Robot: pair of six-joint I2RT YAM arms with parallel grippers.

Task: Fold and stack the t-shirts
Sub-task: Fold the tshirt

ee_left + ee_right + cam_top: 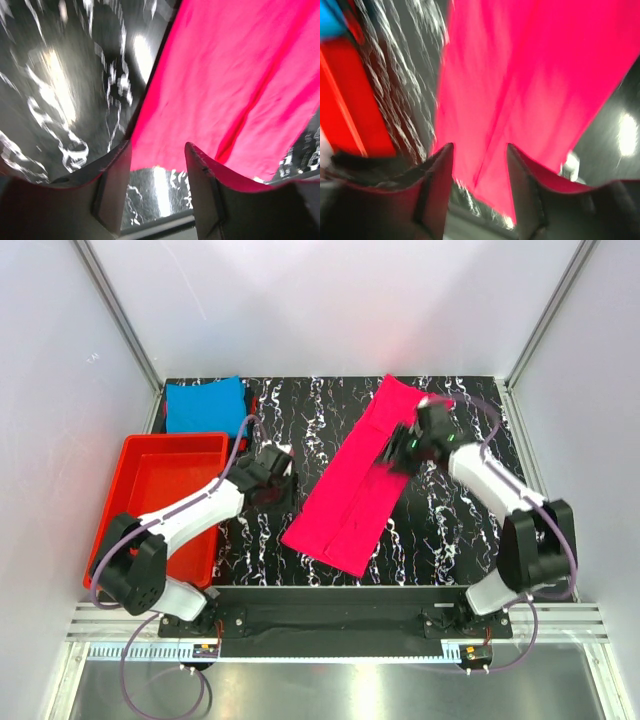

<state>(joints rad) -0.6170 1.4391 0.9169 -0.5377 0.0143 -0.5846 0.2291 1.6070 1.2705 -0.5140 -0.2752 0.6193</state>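
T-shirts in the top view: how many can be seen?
2. The magenta-pink t-shirt lies as a long folded strip, diagonal, mid-table. The turquoise-blue t-shirt lies folded at the far left, beyond the red tray. No sign of any hidden one.

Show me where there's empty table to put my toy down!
Bare table shows at the back, between the blue shirt and the pink shirt, and at the front right, between the pink shirt and the right arm. The left is crowded: red tray, blue shirt and left arm.
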